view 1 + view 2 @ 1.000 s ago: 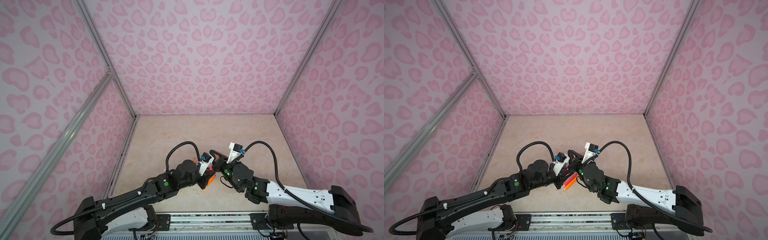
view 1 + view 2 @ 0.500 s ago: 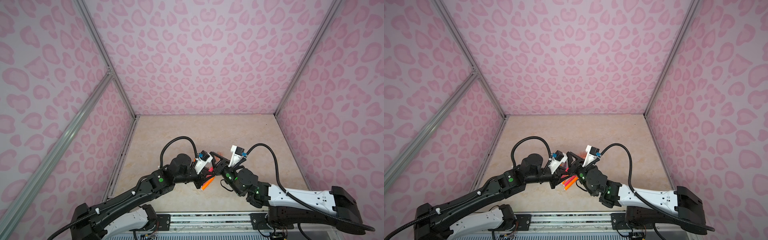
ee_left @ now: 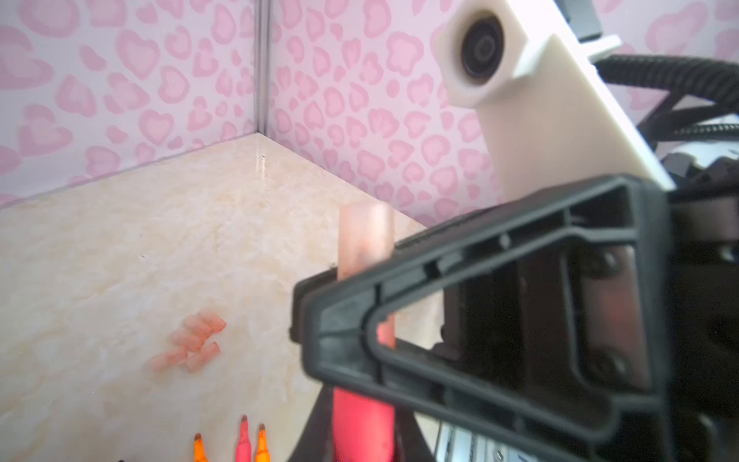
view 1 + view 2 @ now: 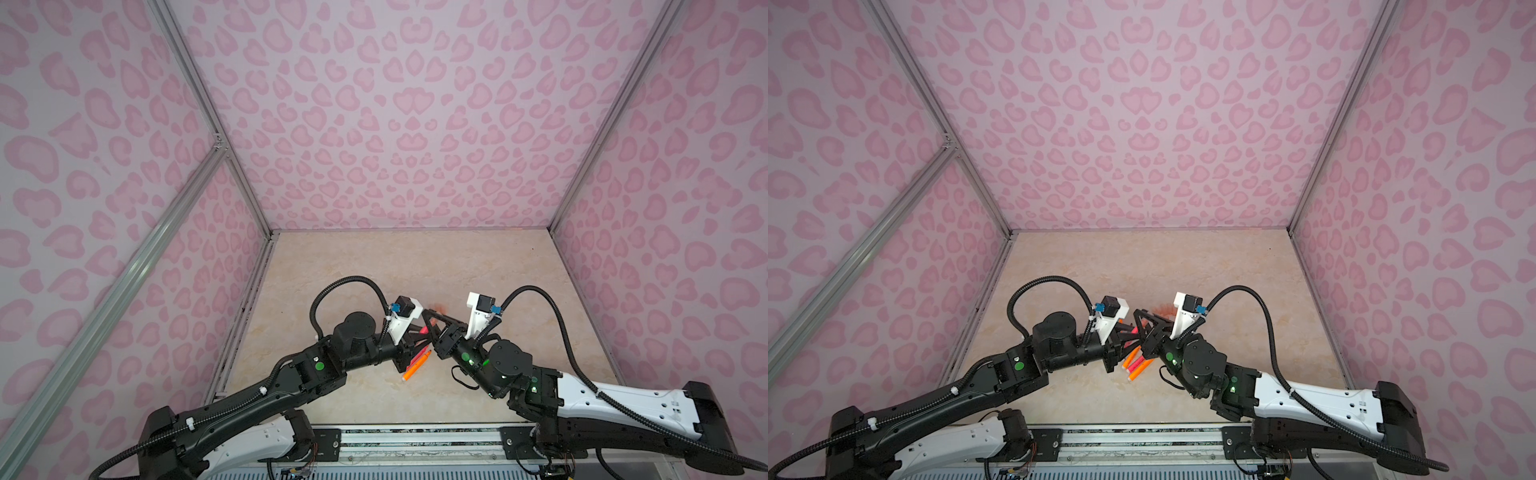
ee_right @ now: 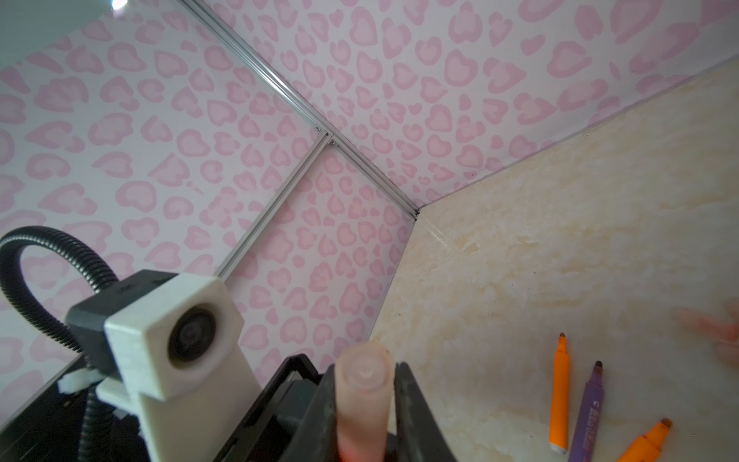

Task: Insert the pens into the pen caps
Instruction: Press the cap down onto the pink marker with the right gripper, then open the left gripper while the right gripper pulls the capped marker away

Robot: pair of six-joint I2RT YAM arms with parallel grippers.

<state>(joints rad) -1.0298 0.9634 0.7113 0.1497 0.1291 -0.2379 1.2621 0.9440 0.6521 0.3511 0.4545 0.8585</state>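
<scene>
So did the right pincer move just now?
Yes. The right pincer slid a little toward the front rail, away from the back wall.

A lab robot booth. Pink patterned panels (image 4: 395, 124) in aluminium frames (image 4: 244, 187) stand around the tabletop (image 4: 415, 266); two arms (image 4: 291, 378) (image 4: 582, 390) are mounted on a rail (image 4: 415, 440) at its near edge.

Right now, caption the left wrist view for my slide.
Pink-red pen seated in a translucent pen cap, right gripper around it, loose caps and uncapped pens beyond.

The left arm (image 4: 365, 353) hides most pens (image 4: 417, 365) in a top view. The loose pen caps (image 5: 720, 330) are blurry and cut off by the edge of the right wrist view.
</scene>
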